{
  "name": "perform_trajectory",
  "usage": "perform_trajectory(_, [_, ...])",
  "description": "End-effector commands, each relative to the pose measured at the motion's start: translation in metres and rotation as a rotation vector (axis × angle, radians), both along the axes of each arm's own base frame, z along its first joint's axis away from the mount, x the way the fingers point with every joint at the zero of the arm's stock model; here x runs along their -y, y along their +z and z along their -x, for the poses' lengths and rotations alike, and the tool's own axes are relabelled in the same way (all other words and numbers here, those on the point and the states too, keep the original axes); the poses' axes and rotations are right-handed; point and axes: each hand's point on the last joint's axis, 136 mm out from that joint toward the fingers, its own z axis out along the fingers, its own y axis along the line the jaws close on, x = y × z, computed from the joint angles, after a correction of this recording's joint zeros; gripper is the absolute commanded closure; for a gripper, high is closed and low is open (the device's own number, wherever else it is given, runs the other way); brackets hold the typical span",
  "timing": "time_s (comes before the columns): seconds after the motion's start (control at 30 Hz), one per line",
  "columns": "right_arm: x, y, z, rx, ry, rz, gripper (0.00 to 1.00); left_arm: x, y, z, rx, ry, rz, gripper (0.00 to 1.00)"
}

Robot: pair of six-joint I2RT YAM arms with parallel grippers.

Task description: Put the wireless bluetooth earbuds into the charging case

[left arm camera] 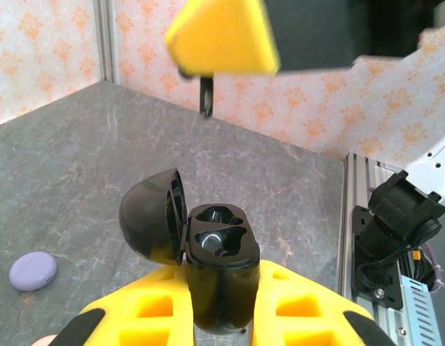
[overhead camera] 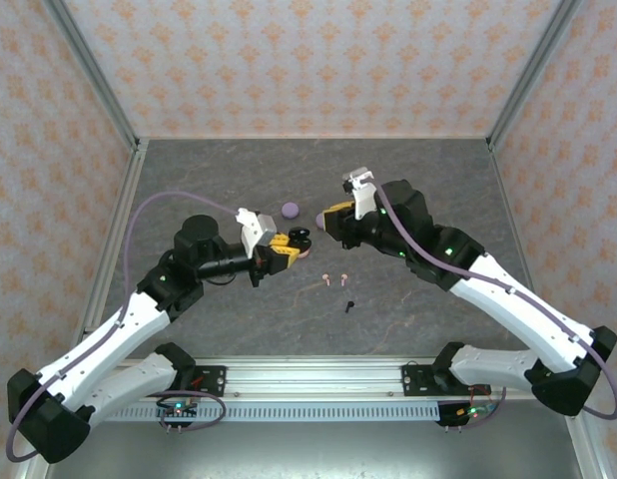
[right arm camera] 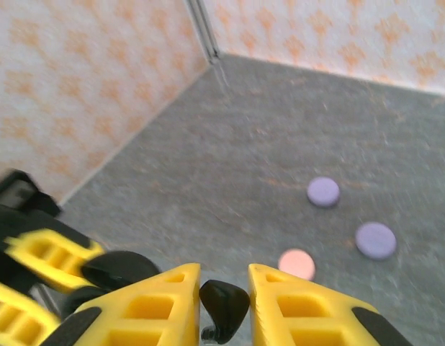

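You're mid-task: the left gripper [left arm camera: 222,311] clamps the open black charging case [left arm camera: 219,249] at lower centre, the right gripper [right arm camera: 224,285] pinches a black earbud [right arm camera: 224,306] above it, unseated, while a second black bud [overhead camera: 348,305] and two pink buds [overhead camera: 334,278] lie on the table [overhead camera: 239,324].

No text, label, brand or number is legible. The pale wall panels [overhead camera: 289,60] carry only orange ornaments.

Surface [overhead camera: 418,190]: grey, marbled with pale veins. Walls [overhead camera: 318,60]: pale, repeating orange ornament. Left end effector [left arm camera: 221,277] and right end effector [right arm camera: 224,277]: yellow fingers, black bodies. Charging case [left arm camera: 215,231]: glossy black. Lilac disc [right arm camera: 323,192], second lilac disc [right arm camera: 375,239], pink disc [right arm camera: 297,264]. Pink earbuds [overhead camera: 326,280]; black earbud [right arm camera: 224,306].
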Motion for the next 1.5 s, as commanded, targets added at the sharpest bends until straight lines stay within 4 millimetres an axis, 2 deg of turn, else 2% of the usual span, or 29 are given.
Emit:
perform_trajectory(0.0, [-0.012, 0.027, 0.012, 0.093, 0.085, -0.084, 0.78, 0.007, 0.021, 0.001, 0.050, -0.028, 0.051, 1.00])
perform_trajectory(0.2, [-0.029, 0.023, 0.026, 0.136, 0.155, -0.041, 0.78, 0.010, 0.021, -0.003, 0.046, -0.029, 0.054, 1.00])
perform_trajectory(0.53, [-0.044, 0.007, 0.028, 0.114, 0.199, 0.009, 0.78, 0.012, 0.023, -0.003, 0.052, -0.037, 0.049, 1.00])
perform_trajectory(0.97, [-0.050, -0.020, 0.032, 0.057, 0.236, 0.071, 0.78, 0.011, 0.024, -0.002, 0.053, -0.032, 0.048, 1.00])
perform_trajectory(1.47, [-0.050, -0.034, 0.027, 0.035, 0.219, 0.110, 0.78, 0.009, 0.023, -0.001, 0.053, -0.029, 0.041, 1.00])
